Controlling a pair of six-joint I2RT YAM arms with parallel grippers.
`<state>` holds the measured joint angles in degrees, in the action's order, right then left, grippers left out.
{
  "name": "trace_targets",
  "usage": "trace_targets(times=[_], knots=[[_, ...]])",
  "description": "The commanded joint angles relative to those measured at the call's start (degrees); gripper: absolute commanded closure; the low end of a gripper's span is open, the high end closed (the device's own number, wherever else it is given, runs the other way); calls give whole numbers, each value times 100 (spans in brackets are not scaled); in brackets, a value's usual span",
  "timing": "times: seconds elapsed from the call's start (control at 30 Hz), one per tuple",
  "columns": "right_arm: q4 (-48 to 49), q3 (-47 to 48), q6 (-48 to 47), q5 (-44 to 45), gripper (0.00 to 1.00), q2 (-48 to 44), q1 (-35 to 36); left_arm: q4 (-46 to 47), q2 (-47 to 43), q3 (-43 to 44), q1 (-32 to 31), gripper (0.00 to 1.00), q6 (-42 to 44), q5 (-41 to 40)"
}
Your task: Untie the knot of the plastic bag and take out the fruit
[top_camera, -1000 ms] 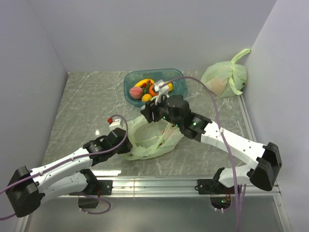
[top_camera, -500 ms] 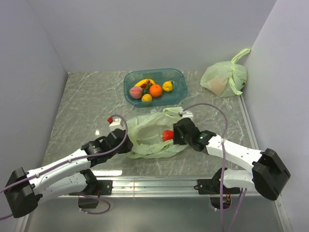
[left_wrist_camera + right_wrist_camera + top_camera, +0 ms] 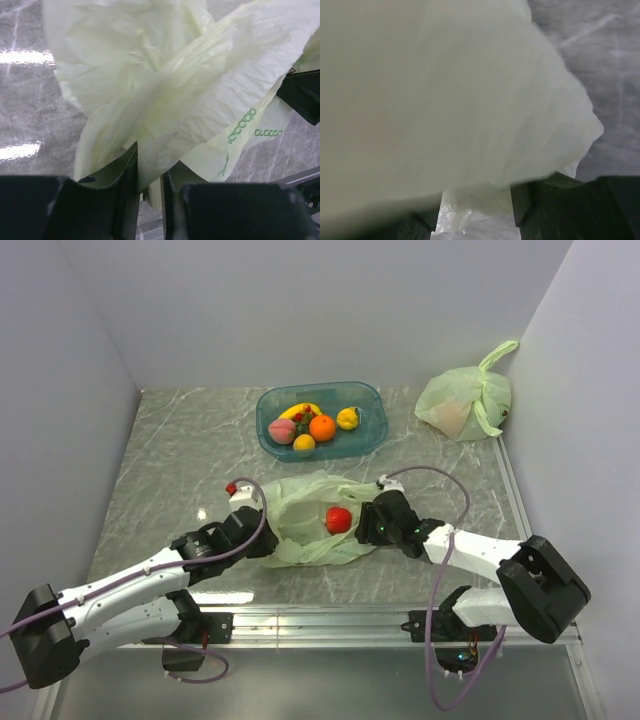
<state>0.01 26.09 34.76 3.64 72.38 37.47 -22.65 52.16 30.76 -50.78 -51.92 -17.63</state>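
Observation:
The pale green plastic bag point(image 3: 300, 510) lies crumpled mid-table with its mouth gaping; its knot is out of view. A red apple point(image 3: 338, 519) sits in the mouth. My left gripper point(image 3: 262, 540) is at the bag's left edge, shut on a fold of its film point(image 3: 165, 85). My right gripper point(image 3: 365, 525) is low at the bag's right side, just beside the apple. Its jaws stand apart, with loose film point(image 3: 445, 90) draped over and between them. The other fruit, a banana point(image 3: 298, 410), orange point(image 3: 322, 427), peach point(image 3: 282, 431) and lemon point(image 3: 347, 418), lies in the basin.
A teal plastic basin point(image 3: 372, 436) stands behind the bag, towards the back wall. A second tied pale green bag point(image 3: 465, 400) rests in the back right corner. Grey walls close in the left, back and right of the marbled table point(image 3: 170, 450).
My right arm has come back from over the basin and dropped low at the bag's right side. The red apple now shows in the bag's mouth. The left arm has not moved.

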Motion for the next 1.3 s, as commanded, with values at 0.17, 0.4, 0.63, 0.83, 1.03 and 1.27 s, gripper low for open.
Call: trace_targets(times=[0.17,0.4,0.63,0.83,1.03,1.27], knots=[[-1359,1442,-1217,732,37,-21,910,253,101,-44,-63,75,-46,32],[-2066,2558,-1534,1086,26,-321,1561,200,259,26,-72,76,-20,-118],[-1847,2972,-1885,998,25,478,1605,95,216,9,-72,76,-64,-214],[-1346,2911,-2053,1016,20,1488,1456,7,128,-35,-81,76,-99,-276],[-986,2858,-2035,1112,16,2376,1298,42,119,-71,-90,76,-108,-259],[-389,2718,-1973,1086,20,2518,1280,15,154,-44,-98,76,-125,-276]])
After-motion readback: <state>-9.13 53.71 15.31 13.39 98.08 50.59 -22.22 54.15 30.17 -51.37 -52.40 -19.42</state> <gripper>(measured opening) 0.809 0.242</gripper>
